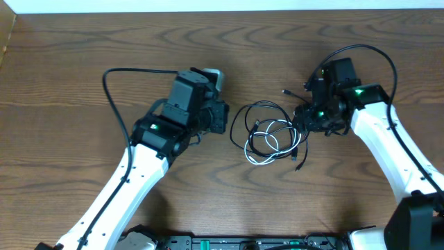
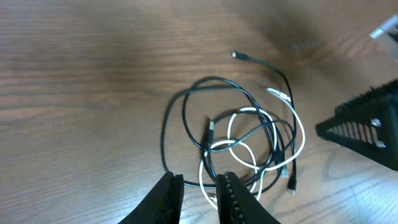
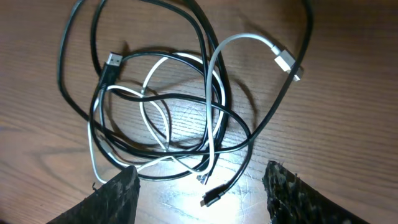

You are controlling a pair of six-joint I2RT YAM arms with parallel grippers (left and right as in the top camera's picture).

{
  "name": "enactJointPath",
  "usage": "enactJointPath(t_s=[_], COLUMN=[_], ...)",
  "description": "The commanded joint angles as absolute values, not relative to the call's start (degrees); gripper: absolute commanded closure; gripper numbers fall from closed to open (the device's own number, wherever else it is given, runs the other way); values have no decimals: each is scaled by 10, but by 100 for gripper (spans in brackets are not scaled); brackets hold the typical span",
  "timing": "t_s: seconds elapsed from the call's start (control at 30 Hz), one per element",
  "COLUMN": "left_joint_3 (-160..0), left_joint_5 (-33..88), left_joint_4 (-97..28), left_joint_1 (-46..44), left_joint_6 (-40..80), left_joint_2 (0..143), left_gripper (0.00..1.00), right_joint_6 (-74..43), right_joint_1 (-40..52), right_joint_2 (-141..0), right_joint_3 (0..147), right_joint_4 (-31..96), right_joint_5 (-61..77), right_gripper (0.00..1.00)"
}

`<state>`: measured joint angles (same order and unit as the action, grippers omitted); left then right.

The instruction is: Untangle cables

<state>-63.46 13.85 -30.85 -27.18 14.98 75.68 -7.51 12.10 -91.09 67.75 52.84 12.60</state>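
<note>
The left pincer (image 2: 199,182) has its jaws a narrow way apart, high over the desk (image 1: 69,55) at the near edge of the coil (image 1: 269,133). In the left wrist view a bend of the white cord (image 2: 300,134) shows in the gap between the fingers (image 2: 169,190); it touches neither of them. The black cord (image 2: 164,134) swings out from just beside the left finger into a wide loop.

The right pincer (image 3: 202,171) stands wide open and grips nothing. Its two dark fingertips (image 3: 121,186) sit either side of the coil's near edge, with a small black plug (image 3: 211,198) lying on the wood between them. Further out in that view the cords cross each other several times. A flat black plug (image 3: 114,60) rests inside the loops and a white plug (image 3: 285,61) lies to the right, beside an arc of black cord.

From overhead the coil lies flat on the desk between the two pincers, the left just beside its left edge, the right at its right edge. One thin black end (image 1: 284,92) trails out towards the far side
</note>
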Motion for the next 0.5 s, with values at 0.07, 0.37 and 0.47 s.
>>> enactJointPath(t_s=[0.07, 0.37, 0.47], left_joint_3=[-640, -640, -640], left_joint_5=[144, 144, 144], left_joint_4=[-308, -310, -310], left_joint_1=[-292, -300, -300], left_joint_6=[146, 146, 146], left_joint_2=[773, 774, 774], left_gripper=[76, 76, 75], right_joint_6=[-115, -139, -146], right_joint_1=[141, 150, 151], right_joint_2=[-947, -1002, -1006], right_joint_3=[677, 667, 662], right_joint_4=[527, 514, 509], right_joint_5=[95, 89, 89], right_gripper=[39, 41, 44])
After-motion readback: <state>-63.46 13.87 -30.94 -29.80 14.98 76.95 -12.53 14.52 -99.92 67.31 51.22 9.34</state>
